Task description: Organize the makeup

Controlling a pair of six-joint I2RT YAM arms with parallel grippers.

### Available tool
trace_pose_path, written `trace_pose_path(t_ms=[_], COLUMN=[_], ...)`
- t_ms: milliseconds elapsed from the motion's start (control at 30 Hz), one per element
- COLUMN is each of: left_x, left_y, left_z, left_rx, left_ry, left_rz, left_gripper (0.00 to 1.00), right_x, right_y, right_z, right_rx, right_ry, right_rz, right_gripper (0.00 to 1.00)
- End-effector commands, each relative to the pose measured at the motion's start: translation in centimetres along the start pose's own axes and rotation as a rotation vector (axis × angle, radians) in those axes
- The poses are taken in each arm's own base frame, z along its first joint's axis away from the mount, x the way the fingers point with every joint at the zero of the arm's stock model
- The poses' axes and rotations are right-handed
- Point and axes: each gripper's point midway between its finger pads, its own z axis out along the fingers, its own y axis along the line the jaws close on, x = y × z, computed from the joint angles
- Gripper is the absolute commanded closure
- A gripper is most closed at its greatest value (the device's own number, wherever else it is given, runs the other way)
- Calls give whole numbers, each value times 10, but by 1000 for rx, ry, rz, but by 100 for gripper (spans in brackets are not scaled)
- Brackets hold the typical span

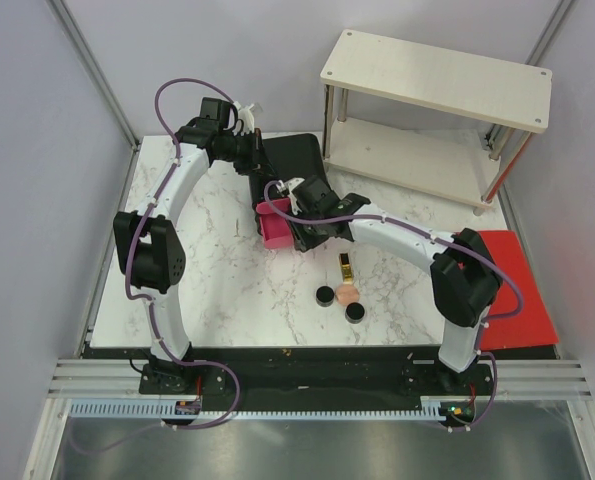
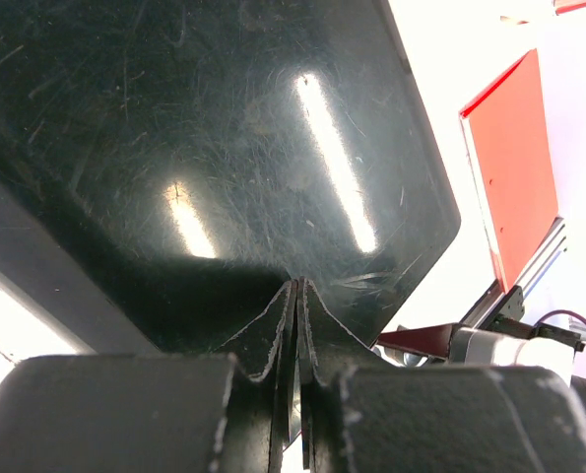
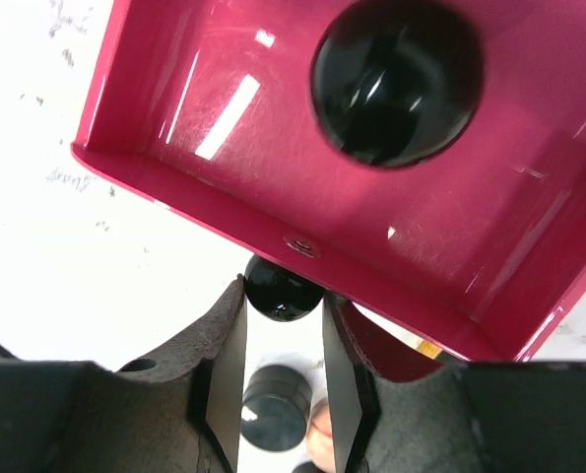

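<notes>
A pink drawer [image 1: 274, 222] stands pulled out from the black box [image 1: 292, 160]. The drawer is empty. My right gripper [image 3: 285, 294] is shut on the drawer's black knob [image 3: 278, 301], one finger on each side. My left gripper [image 2: 297, 296] is shut and empty, at the top of the black box [image 2: 224, 148]. On the marble, near the middle, rest two black jars [image 1: 324, 296] [image 1: 355, 313], a peach puff [image 1: 348, 295] and a gold-black tube [image 1: 345, 268]. One jar [image 3: 273, 414] and the puff [image 3: 319, 434] show between my right fingers.
A white two-level shelf [image 1: 437, 80] stands at the back right. A red mat [image 1: 517, 285] lies along the right edge of the table, also visible as a red mat [image 2: 514, 168] in the left wrist view.
</notes>
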Motion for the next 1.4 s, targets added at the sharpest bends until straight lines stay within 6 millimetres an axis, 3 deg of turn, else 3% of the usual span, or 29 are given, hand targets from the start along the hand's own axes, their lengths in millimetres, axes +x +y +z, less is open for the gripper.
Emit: trace_pose_path(t_ms=[0, 200, 367, 500, 833, 967, 1000, 1133, 1367], left_x=[94, 92, 90, 89, 91, 93, 92, 93, 95], left_y=[77, 77, 76, 76, 77, 78, 78, 79, 80], left_z=[26, 26, 26, 26, 28, 29, 29, 30, 32], left_rx=[-240, -241, -240, -240, -239, -239, -237, -236, -230], left_ry=[320, 316, 312, 308, 314, 321, 319, 324, 331], left_rz=[-123, -120, -119, -116, -112, -115, -113, -114, -119], left_gripper=[91, 91, 91, 91, 91, 91, 91, 91, 91], right_x=[39, 50, 42, 35, 33, 47, 58, 77, 105], right_y=[17, 25, 25, 22, 18, 12, 6, -7, -5], right_z=[-17, -12, -12, -14, -34, -48, -48, -61, -62], right_rx=[-109, -140, -128, -109, -93, -75, -55, -5, -40], right_ry=[141, 193, 183, 160, 134, 137, 156, 151, 196], right_rz=[-36, -51, -61, -69, -83, -105, -108, -115, -98], right_gripper=[92, 87, 73, 69, 64, 62, 61, 45, 39])
